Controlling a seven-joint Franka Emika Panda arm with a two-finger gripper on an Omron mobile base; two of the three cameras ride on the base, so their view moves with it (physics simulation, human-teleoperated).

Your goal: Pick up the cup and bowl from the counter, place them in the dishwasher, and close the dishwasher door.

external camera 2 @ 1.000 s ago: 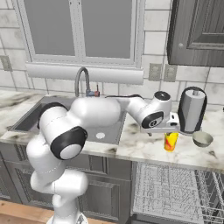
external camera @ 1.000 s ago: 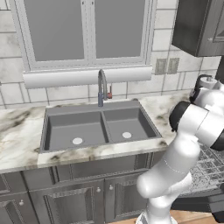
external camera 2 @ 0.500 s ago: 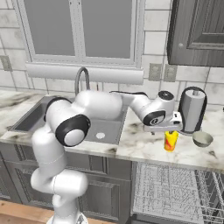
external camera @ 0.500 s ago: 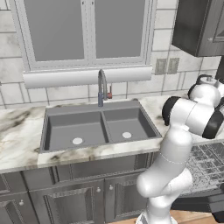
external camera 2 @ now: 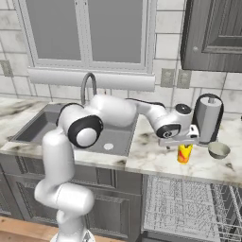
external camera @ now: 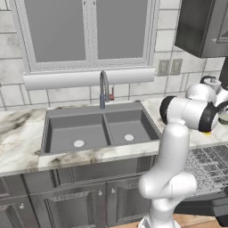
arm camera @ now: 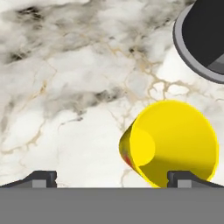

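The gripper [arm camera: 112, 177] hangs just above the cup [external camera 2: 184, 153], jaws spread wide and holding nothing. The cup stands upright on the counter [external camera 2: 156, 158], beside a dark cylinder [external camera 2: 207, 118], with the bowl [external camera 2: 219, 150] near on the cup's far side from the sink [external camera 2: 40, 127].

counter [arm camera: 65, 87]: polished veined marble, glossy. cup [arm camera: 173, 142]: smooth yellow plastic look. sink [external camera: 95, 131]: matt grey. dishwasher rack [external camera 2: 184, 208]: silvery wire mesh.

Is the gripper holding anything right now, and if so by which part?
Nothing is held. The gripper hangs open above the counter, its jaws spread wide; the yellow cup stands free below, near one fingertip, not clasped between them.
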